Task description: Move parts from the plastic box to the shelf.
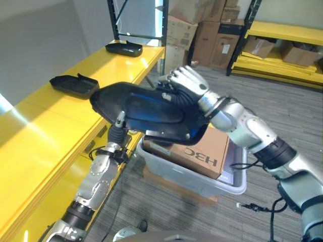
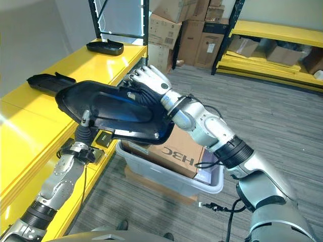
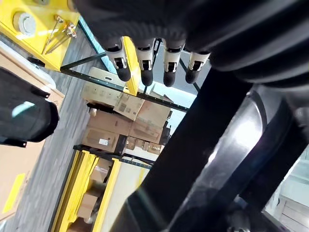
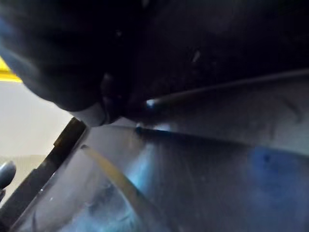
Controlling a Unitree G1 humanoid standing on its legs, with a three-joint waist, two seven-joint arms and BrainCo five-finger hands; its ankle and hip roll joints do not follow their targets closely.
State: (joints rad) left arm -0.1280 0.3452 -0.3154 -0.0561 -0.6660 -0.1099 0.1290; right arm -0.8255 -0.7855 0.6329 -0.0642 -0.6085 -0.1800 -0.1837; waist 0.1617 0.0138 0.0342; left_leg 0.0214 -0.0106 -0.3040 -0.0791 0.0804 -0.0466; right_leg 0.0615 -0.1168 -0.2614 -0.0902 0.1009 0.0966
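Nearest the head camera, my left arm rises from the lower left, and the left robot hand [image 2: 86, 132] sits under the near end of the large black part [image 1: 146, 111]. Its wrist view shows the fingers [image 3: 145, 63] extended in a row beside the part's glossy wall, so I read this robot hand as spread and propping, not clasping. The part hangs in the air between the yellow shelf [image 1: 45, 131] on the left and the plastic box [image 1: 202, 179] below it on the right. Two smaller black parts [image 1: 73, 84] already lie on the shelf, the nearer one right beside the carried one's left end. The right robot hand [image 2: 149, 80] curls its fingers over the part's far edge.

To place it well, I judge that both arms should travel leftward together, keeping the part level until it clears the shelf lip, and set it beside the resting parts without touching them.

Hidden: the left thumb, the right palm's contact, and what remains in the box beneath the cardboard carton [image 1: 194, 151].
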